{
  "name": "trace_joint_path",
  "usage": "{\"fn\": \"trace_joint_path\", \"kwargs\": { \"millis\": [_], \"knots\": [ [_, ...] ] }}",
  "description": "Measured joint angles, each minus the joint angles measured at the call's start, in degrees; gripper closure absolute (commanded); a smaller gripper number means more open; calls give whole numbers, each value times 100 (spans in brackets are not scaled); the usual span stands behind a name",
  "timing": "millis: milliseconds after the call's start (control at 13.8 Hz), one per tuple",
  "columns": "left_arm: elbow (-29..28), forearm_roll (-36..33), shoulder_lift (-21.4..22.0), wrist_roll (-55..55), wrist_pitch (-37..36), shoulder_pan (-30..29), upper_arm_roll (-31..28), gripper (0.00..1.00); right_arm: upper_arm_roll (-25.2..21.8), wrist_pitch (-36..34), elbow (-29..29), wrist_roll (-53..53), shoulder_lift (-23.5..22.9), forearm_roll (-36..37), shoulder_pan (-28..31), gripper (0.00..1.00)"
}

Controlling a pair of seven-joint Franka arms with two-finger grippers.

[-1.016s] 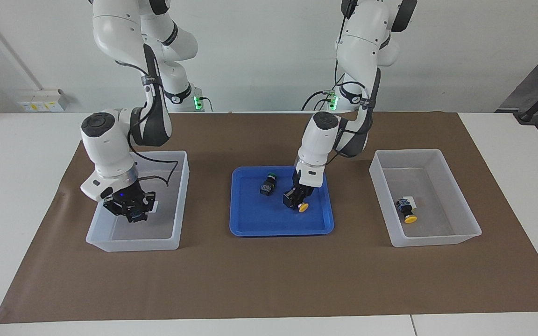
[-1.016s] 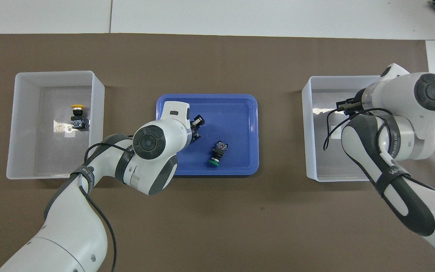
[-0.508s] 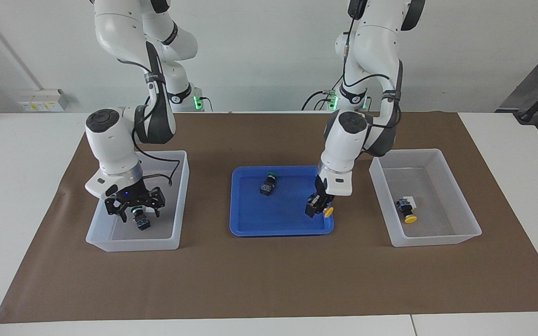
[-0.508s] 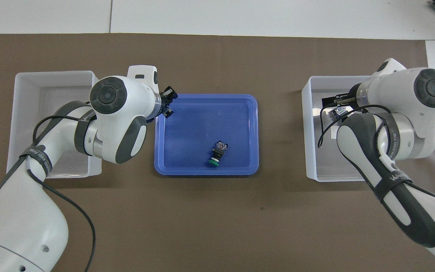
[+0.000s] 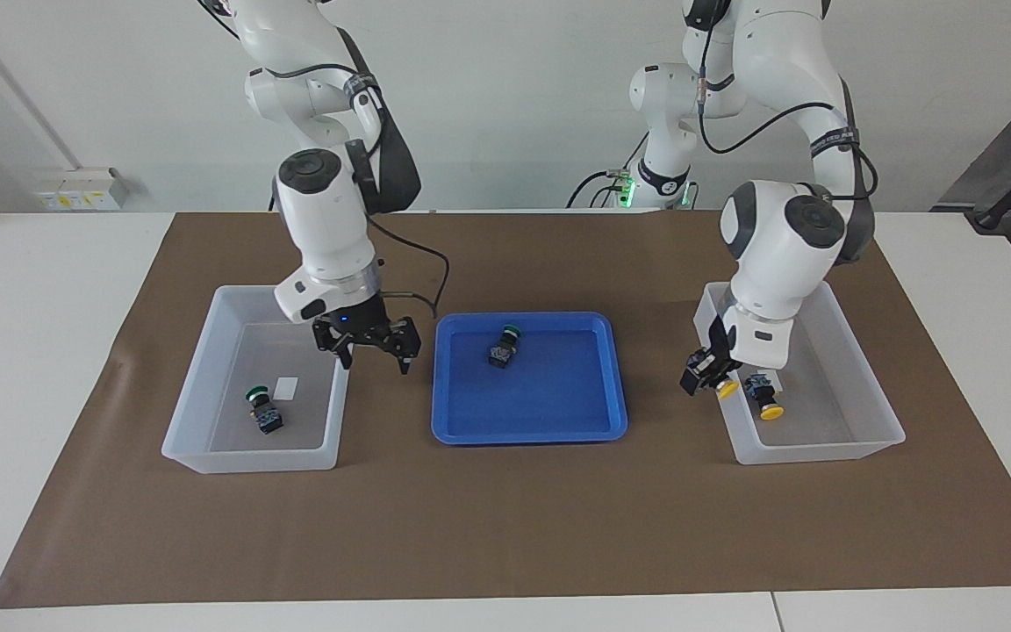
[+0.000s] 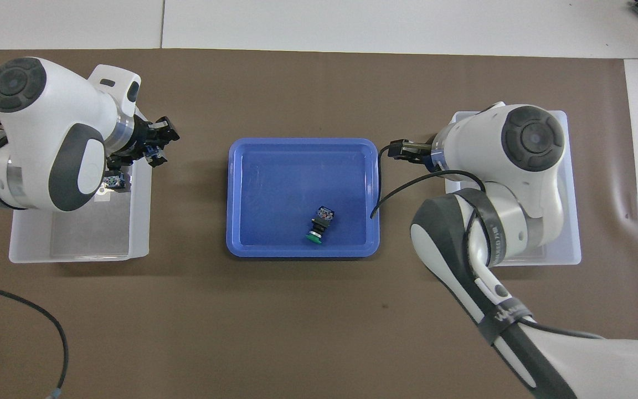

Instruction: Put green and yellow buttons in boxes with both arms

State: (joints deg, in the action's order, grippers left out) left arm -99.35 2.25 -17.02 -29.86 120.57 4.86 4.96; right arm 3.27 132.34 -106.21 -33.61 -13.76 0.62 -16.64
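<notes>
Here, the left gripper (image 5: 706, 376) hangs over the rim of the box (image 5: 856, 443) at the left arm's end of the table, clamped tight on a yellow-capped button (image 5: 722, 387). A second yellow button (image 5: 764, 397) lies on that box's floor, just beside the held one at about its three o'clock in the facing view. The right gripper (image 5: 371, 344) hovers over the gap between the other box (image 5: 207, 452) and the blue tray (image 5: 549, 428), fingers spread wide and holding nothing. A green button (image 5: 261, 411) lies in that box, at about seven o'clock from the right gripper. Another green button (image 5: 504, 344) rests on its side in the tray, probably cap toward the robots. Under everything lies a brown mat (image 5: 505, 527).
</notes>
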Motion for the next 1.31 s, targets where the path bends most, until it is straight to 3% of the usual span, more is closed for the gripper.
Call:
{"fn": "trace_joint_path", "kwargs": {
  "millis": [508, 580, 653, 725, 870, 943, 1016, 1088, 1161, 1306],
  "knots": [
    [-268, 8, 64, 2731, -160, -1004, -27, 100, 3, 226, -195, -1910, -374, 5, -1347, 0],
    [-454, 8, 113, 3100, -29, -1151, -31, 94, 2, 237, -275, -1981, -398, 5, -1478, 0],
    [-657, 8, 171, 3369, 131, -1281, -34, 70, 2, 309, -336, -2052, -447, 22, -1590, 0],
    [-821, 8, 221, 3538, 244, -1380, -37, 37, 1, 410, -382, -2106, -518, 52, -1662, 0],
    [-963, 9, 299, 3643, 313, -1441, -35, 7, 0, 641, -437, -2110, -713, 80, -1701, 0],
    [-976, 9, 327, 3647, 318, -1438, -19, 4, -4, 844, -454, -2110, -835, 92, -1701, 0],
    [-976, 9, 348, 3648, 318, -1434, -1, 4, -18, 981, -457, -2110, -929, 97, -1695, 19],
    [-971, 9, 364, 3650, 312, -1431, 14, 4, -33, 1045, -456, -2110, -985, 119, -1689, 51],
    [-947, 9, 376, 3654, 289, -1428, 24, 4, -43, 1072, -456, -2110, -1004, 189, -1685, 94],
    [-774, 9, 385, 3657, 71, -1419, 36, 4, -58, 1129, -453, -2155, -1000, 314, -1681, 100]
  ]
}}
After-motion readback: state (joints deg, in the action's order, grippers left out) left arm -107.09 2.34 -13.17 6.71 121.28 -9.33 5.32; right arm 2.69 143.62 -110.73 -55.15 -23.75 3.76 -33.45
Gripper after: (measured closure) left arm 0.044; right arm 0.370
